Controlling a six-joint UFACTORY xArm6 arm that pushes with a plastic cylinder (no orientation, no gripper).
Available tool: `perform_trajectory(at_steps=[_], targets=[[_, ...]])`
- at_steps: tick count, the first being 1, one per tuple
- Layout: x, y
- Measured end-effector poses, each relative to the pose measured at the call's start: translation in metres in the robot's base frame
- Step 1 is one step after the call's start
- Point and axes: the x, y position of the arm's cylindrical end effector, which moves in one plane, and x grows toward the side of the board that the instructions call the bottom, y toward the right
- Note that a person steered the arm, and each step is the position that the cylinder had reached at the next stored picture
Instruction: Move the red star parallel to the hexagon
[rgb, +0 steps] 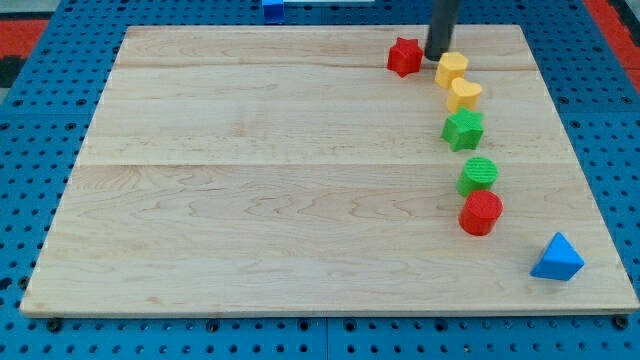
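Note:
The red star lies near the top edge of the wooden board, right of the middle. My tip is just to the star's right, between it and a yellow block. The red round block sits lower on the board's right side. The rod comes down from the view's top.
A yellow heart, a green star and a green round block form a column between the yellow block and the red round block. A blue triangle lies at the bottom right. A blue block sits off the board at the top.

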Motion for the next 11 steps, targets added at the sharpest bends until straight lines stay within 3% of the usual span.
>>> perform_trajectory(at_steps=[2,3,4,6,7,8,9,10,11], targets=[[0.008,-0.148],[0.001,-0.125],[-0.034,-0.111],[-0.002,-0.212],[0.005,-0.184],[0.012,-0.260],[0.016,-0.297],[-0.002,-0.225],[-0.032,-0.113]])
